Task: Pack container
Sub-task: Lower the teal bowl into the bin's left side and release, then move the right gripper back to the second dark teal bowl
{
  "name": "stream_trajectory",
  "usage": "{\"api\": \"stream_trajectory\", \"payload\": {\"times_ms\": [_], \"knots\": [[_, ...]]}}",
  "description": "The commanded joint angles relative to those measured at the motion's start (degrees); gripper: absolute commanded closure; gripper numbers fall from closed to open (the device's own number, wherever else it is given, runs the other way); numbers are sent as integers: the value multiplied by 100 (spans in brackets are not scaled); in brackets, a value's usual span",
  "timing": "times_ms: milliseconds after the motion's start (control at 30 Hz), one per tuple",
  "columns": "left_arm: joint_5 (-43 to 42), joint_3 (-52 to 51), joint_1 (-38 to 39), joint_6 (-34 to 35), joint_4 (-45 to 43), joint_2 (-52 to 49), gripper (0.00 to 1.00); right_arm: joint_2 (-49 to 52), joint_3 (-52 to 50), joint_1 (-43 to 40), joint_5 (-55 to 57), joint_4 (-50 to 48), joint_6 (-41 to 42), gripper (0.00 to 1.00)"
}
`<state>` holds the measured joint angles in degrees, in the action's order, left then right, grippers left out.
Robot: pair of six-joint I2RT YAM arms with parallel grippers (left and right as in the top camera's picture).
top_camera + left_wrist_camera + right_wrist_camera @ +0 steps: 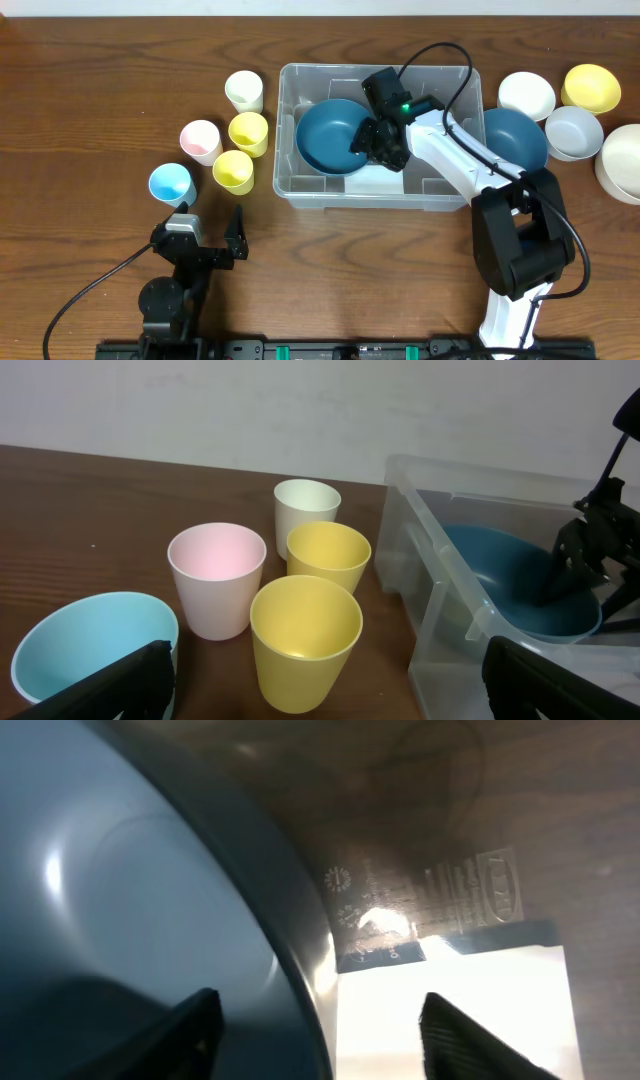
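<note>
The clear container (pixel 440 200) stands at the table's middle, with a dark blue bowl (pixel 330 135) tilted in its left half. My right gripper (pixel 378 148) is down inside the container, open, its fingers straddling the bowl's right rim. In the right wrist view the gripper (pixel 320 1030) shows the bowl (pixel 130 900) on the left and the container's white label (pixel 450 1010) below right. My left gripper (pixel 212 225) is open and empty near the table's front edge. In the left wrist view the gripper (pixel 320 695) faces the cups, with the container (pixel 440 590) and bowl (pixel 500 570) to the right.
Left of the container stand a white cup (pixel 244 90), a pink cup (pixel 200 140), two yellow cups (pixel 249 132) (pixel 233 170) and a light blue cup (pixel 170 184). To the right are a dark blue bowl (pixel 517 135), white (pixel 526 94), yellow (pixel 591 87) and grey bowls (pixel 574 132).
</note>
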<state>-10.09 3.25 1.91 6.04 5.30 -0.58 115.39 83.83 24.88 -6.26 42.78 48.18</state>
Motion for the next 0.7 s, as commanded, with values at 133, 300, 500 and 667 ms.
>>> {"api": "stream_trajectory", "payload": {"times_ms": [133,300,500,667], "knots": [[50,-177,-35,28,55,35,2,-229,319,-87,26,210,-295,31],[50,-177,-35,28,55,35,2,-706,1237,-326,26,835,-673,30],[50,-177,-35,26,55,35,2,-1453,2507,-879,835,2181,-855,18],[50,-177,-35,26,55,35,2,-2094,2699,-2026,2793,3790,273,1]]}}
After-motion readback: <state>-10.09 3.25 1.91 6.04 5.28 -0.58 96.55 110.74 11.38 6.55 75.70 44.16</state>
